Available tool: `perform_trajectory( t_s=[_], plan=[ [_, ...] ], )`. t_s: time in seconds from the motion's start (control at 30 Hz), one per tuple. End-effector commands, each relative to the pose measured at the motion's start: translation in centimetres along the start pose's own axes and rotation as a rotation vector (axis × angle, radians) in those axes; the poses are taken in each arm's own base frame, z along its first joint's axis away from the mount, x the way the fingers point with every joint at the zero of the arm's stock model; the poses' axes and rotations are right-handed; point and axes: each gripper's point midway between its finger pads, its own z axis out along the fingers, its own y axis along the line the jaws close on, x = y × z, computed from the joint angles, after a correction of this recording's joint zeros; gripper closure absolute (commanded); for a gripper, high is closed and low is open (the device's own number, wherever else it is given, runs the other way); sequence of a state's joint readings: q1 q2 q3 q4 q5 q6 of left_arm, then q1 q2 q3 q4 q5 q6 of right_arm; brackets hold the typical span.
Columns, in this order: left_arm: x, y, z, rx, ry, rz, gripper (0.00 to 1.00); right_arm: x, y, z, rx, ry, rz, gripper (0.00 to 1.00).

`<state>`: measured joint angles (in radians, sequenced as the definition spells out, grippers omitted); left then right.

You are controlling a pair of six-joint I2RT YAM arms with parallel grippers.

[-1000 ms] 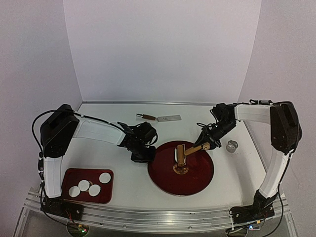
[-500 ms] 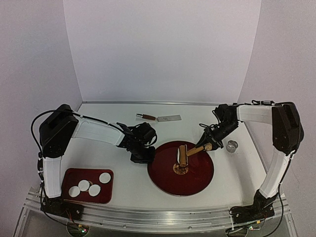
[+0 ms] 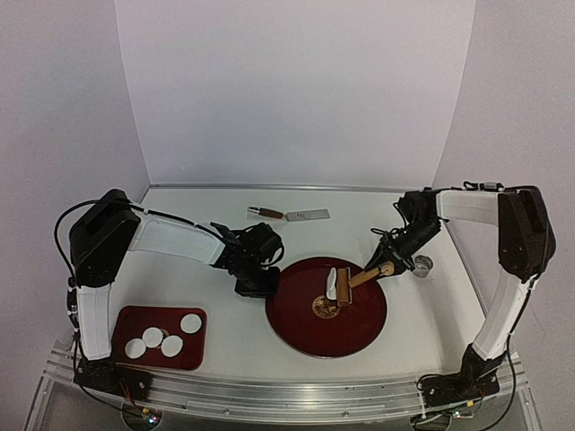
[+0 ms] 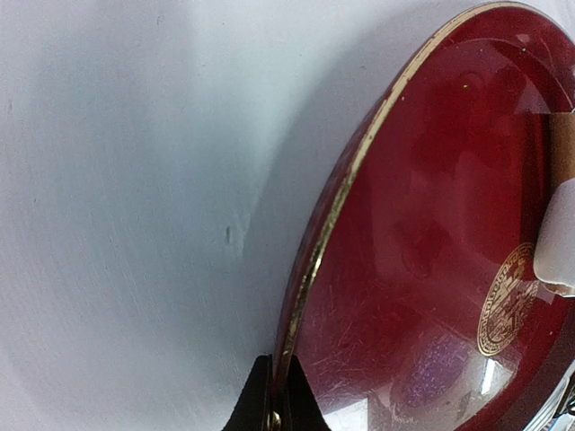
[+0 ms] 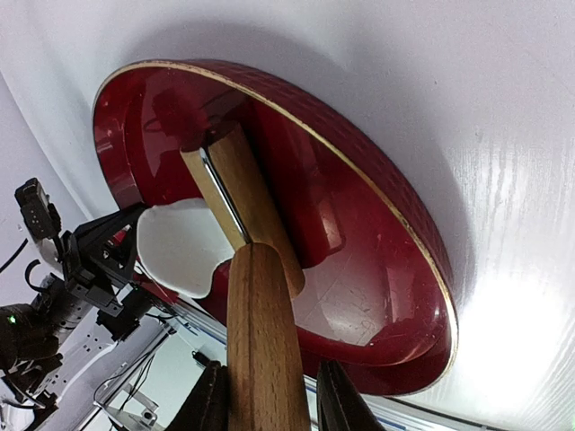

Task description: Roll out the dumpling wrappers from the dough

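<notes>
Overall light: soft, even light is falling from above; the white walls and the surface (image 3: 225,332) are taking on a pale lilac tint.
Shadows, overhead view: the arms are casting only faint, diffuse shadows, with no hard edges showing.
Sharpness, overhead view: the frame is looking slightly soft, and small details are blurring.
Left wrist view: a broad grey shadow is spreading across the surface beside the red plate (image 4: 431,180). A whitish-purple reflection is glaring on the plate's gloss low in the frame. The left tool (image 4: 274,409) is showing as a dark, unfocused shape.
Right wrist view: glare is washing out the surface at lower right. The rolling-pin handle (image 5: 260,341), close to the lens, is looking soft, and the background at lower left is bending with wide-angle distortion.
</notes>
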<state>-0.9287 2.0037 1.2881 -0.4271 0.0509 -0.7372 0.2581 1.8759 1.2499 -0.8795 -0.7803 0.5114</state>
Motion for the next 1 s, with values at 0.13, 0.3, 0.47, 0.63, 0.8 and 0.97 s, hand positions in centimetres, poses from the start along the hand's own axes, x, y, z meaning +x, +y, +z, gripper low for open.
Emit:
perform_trajectory(
  t_s=[0.13,0.3,0.47,0.63,0.8,0.97],
  plan=[
    [0.4,4.6,-1.4,-0.169,0.009,0.006,1.00,1.9,-17.1,-1.3,0.855,-0.001,0.151,1.00],
    [0.4,3.6,-1.2,-0.125,0.022,0.060,1.00,0.9,-13.9,-2.8,0.761,-0.068,0.087,1.00],
    [0.1,2.3,-1.1,-0.068,0.028,0.191,1.00,0.5,-7.2,-4.4,0.512,-0.113,-0.077,1.00],
    [0.2,0.8,-0.9,-0.020,0.048,0.371,1.00,3.0,-1.8,-6.4,0.296,-0.096,-0.227,1.00],
    [1.1,-0.9,-0.4,0.005,0.090,0.528,1.00,6.6,0.6,-8.6,0.190,-0.057,-0.337,1.00],
    [2.6,-2.7,0.4,0.030,0.137,0.576,0.99,9.1,3.0,-10.0,0.070,-0.046,-0.375,1.00]
  ],
)
